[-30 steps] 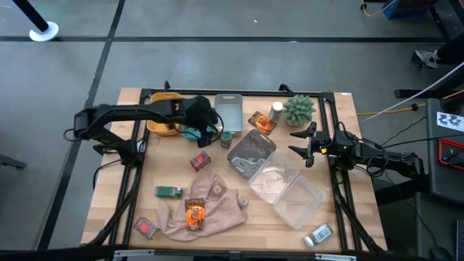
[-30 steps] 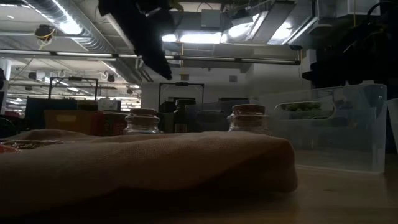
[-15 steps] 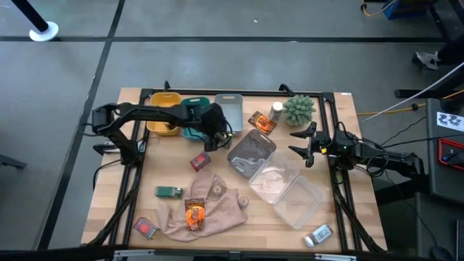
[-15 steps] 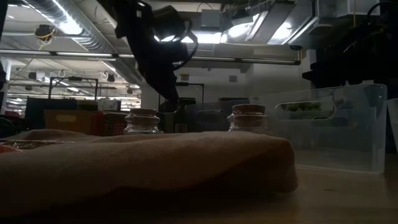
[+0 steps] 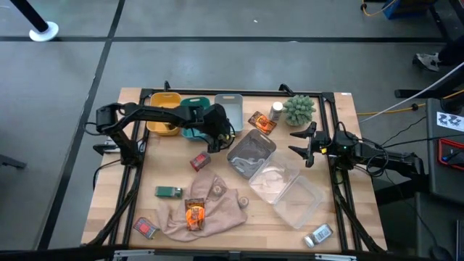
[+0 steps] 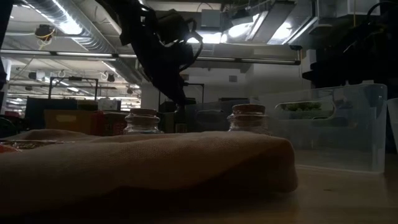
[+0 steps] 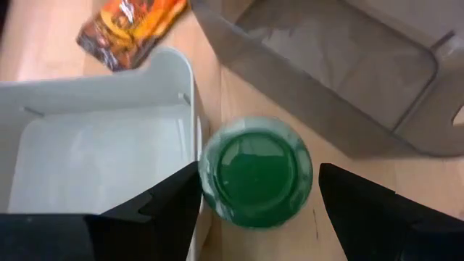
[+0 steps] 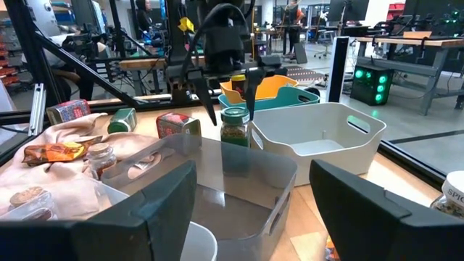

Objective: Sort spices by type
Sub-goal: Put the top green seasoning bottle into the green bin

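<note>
Wooden desk (image 5: pixel 116 199) with a black frame carries the spices and several bins. Left tool (image 5: pixel 215 138) hovers directly above a green-capped jar (image 7: pixel 255 172), fingers spread to either side of the cap (no contact visible). This jar stands at 6 o'clock of the white bin (image 7: pixel 94 156), just beside its wall, and at 9 o'clock of a grey bin (image 5: pixel 251 154). An orange-brown sachet (image 5: pixel 261 122) lies at 12 o'clock of the grey bin. Another sachet (image 5: pixel 194 214) rests on the beige cloth (image 5: pixel 217 203). Right tool (image 5: pixel 303 143) waits at the desk's 3 o'clock edge, fingers spread, holding nothing.
</note>
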You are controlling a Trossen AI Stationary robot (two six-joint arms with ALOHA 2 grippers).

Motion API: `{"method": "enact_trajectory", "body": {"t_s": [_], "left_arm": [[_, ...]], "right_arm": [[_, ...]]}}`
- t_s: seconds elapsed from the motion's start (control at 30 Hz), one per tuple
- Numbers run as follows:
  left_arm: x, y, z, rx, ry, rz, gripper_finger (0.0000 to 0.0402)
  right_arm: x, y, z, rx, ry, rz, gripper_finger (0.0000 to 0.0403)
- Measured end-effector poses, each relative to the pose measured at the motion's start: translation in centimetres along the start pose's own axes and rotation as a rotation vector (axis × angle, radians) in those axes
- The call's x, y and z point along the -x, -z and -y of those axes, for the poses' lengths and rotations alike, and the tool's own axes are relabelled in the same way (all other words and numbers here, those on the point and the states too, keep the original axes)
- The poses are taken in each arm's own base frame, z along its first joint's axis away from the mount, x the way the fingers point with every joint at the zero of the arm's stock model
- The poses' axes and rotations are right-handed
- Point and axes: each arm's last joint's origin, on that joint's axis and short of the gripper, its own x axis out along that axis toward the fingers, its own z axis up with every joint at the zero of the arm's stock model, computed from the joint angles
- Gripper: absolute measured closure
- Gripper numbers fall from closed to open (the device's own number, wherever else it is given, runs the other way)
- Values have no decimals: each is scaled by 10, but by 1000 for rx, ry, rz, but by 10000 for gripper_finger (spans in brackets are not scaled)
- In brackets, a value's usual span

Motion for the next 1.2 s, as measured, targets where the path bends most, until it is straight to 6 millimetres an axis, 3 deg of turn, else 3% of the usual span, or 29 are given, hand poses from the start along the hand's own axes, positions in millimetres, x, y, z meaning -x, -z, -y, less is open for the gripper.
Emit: {"method": "enact_trajectory", "body": {"t_s": [0.43,0.67,0.9,1.2], "left_arm": [[-10,0,0,-3,6,8,143],[-13,-1,0,3,6,17,208],[-12,-1,-1,29,5,15,212],[7,-21,-9,65,4,-17,212]], "right_arm": [[0,0,0,0,0,-1,134],[0,0,0,0,0,-2,134],[0,0,0,0,0,-2,134],[0,0,0,0,0,-2,134]]}}
